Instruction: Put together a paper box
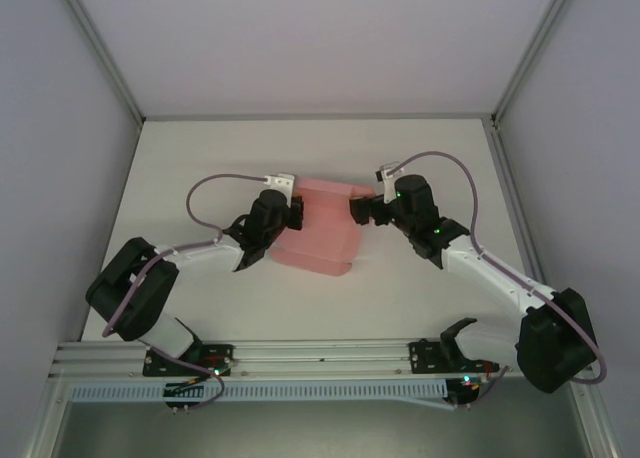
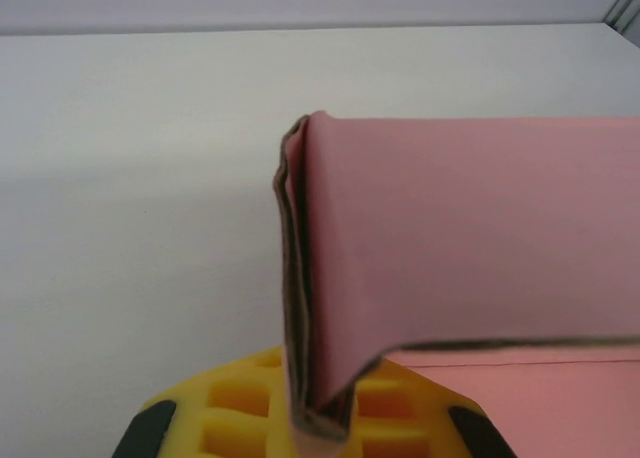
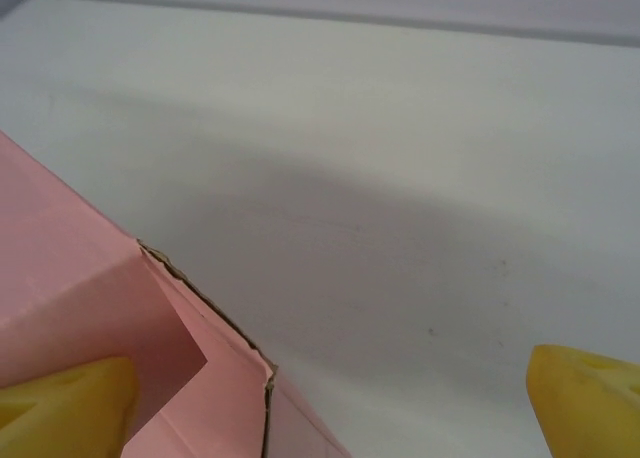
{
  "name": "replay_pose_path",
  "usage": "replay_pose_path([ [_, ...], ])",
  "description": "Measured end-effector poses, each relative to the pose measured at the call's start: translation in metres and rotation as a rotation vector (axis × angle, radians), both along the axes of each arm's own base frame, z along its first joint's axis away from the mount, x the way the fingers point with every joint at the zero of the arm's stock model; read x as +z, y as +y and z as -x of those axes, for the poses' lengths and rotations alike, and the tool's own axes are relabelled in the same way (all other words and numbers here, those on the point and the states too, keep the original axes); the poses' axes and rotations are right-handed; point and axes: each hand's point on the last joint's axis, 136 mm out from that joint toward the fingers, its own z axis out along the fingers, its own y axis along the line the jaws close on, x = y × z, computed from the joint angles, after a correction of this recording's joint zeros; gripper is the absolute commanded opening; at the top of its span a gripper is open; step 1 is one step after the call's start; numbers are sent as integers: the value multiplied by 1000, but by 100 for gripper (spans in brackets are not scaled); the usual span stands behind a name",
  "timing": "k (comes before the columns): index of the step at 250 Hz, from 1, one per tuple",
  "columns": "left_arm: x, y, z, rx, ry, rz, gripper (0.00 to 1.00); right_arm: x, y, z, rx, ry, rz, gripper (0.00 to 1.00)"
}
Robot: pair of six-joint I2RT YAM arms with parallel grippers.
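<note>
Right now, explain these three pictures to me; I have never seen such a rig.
Two robot arms are bolted at the near edge of a white table. One picture looks down from behind them; the other two come from a camera on each wrist, so the yellow shapes there are finger pads. On the table is a pink paper box, partly folded. The left gripper is shut, pinching a folded edge of it. The right gripper stands open at its other end, holding nothing.

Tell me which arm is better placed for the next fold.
Probably the right arm: the right jaws stand open around a corner of the paper box, free to work a flap, while the left jaws are shut on its folded edge, anchoring it.
</note>
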Motion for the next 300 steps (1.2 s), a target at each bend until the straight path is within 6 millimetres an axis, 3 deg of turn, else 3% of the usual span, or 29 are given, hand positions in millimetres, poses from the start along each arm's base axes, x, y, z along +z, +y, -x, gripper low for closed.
replay_pose_path([
  [100,1,-1,0,17,13,42,0,2,17,-19,-37,-69,-231,100],
  [176,4,-3,-1,17,12,65,0,5,18,-19,-50,-88,-308,100],
  [269,20,-2,-2,-42,-10,92,0,26,3,26,94,-132,-131,99],
  [282,23,0,-2,-51,-12,102,0,25,0,31,117,-124,-108,95],
  [300,26,2,-2,-72,-13,116,0,20,-4,36,145,-104,-85,80],
])
